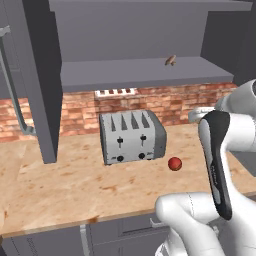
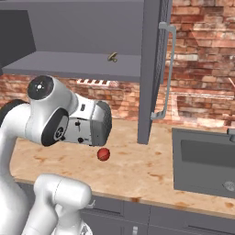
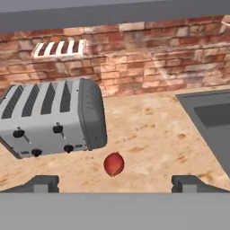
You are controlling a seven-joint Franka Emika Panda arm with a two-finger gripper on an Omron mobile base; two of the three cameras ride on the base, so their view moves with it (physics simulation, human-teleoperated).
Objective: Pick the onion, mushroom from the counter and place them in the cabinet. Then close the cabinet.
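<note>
looking through the hand view i have the onion (image 3: 114, 164) lying on the counter (image 3: 152, 130) just off the toaster's (image 3: 51, 117) front corner, apart from it, and framed between my two finger tips (image 3: 43, 183); the gripper (image 3: 115, 184) stands wide and holds nothing. this view also gives me the onion's pointed end and the corner of a grey sink (image 3: 211, 121) at the counter's far side, which the left base view lacks. the left base view shows the four-slot toaster near the back edge of the counter (image 1: 55, 185), the onion (image 1: 174, 164) beside it toward the front edge, and the mushroom (image 1: 170, 60) up on the cabinet (image 1: 145, 70) shelf. the right base view gives the mushroom (image 2: 112, 57) on that shelf as well, the cabinet's (image 2: 73, 64) open door with its long bar handle, the onion (image 2: 103, 154) past the arm's wrist, and the sink. i can read no brand or writing on the toaster or elsewhere. the counter is tan wood grain with reddish streaks; a red brick wall with a white vent runs behind it, grey drawer fronts below.
</note>
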